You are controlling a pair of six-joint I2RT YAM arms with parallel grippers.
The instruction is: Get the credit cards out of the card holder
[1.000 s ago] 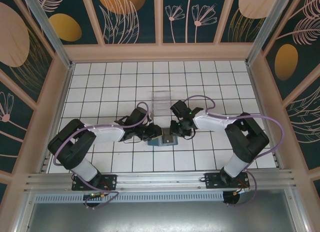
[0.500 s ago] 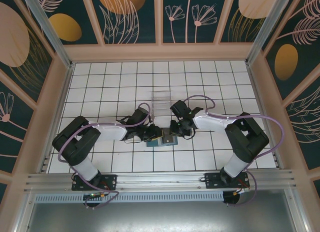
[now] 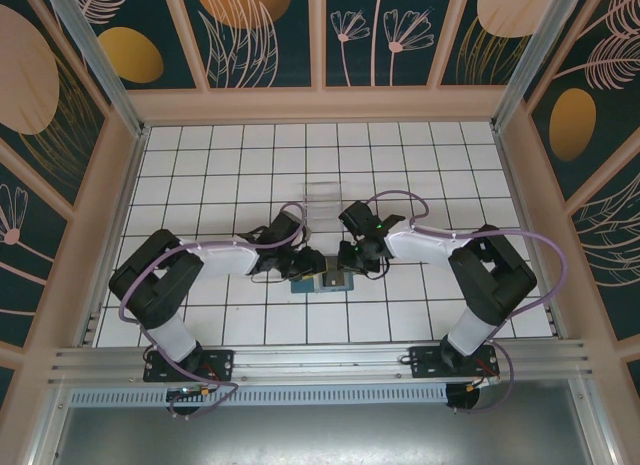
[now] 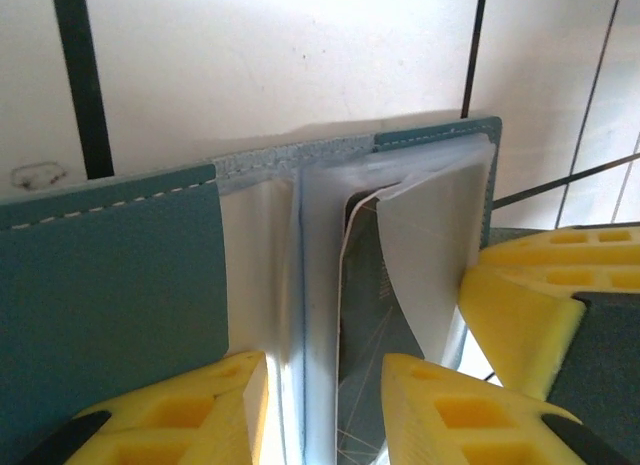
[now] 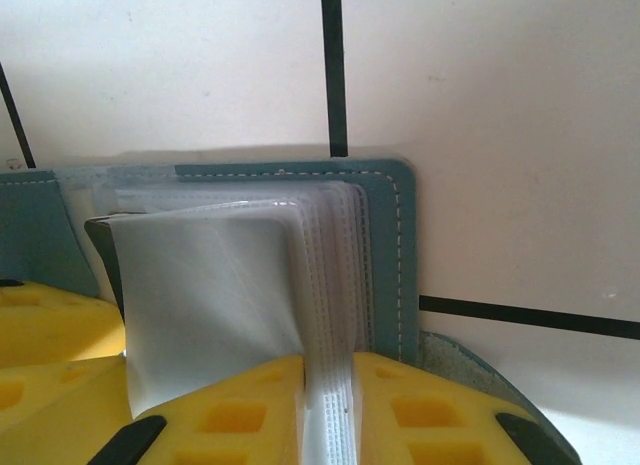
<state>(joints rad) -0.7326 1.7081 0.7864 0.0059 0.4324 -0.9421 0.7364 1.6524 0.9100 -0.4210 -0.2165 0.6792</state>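
The teal card holder [image 3: 322,283] lies open on the tiles between both grippers, and its cover [image 4: 110,275] lies flat in the left wrist view. A dark credit card [image 4: 385,320] sits in a clear sleeve. My left gripper [image 4: 325,375] is open, its yellow fingers straddling the sleeve spine and the dark card's near edge. My right gripper [image 5: 328,385] is shut on the stack of clear sleeves [image 5: 335,275], lifting them off the teal cover [image 5: 385,245]. A pale sheet [image 4: 430,245] curls up; I cannot tell whether it is the pale card or a sleeve. From above, the left gripper [image 3: 306,264] and right gripper [image 3: 349,262] flank the holder.
A clear plastic box [image 3: 322,200] stands two tiles behind the holder. The right gripper's yellow finger [image 4: 520,315] sits close beside my left fingers. Walls enclose the white tiled floor [image 3: 230,165] on three sides.
The left arm has shifted slightly right and its gripper has opened a little at the holder's middle. The holder's sleeves have been lifted open. The right gripper has barely moved.
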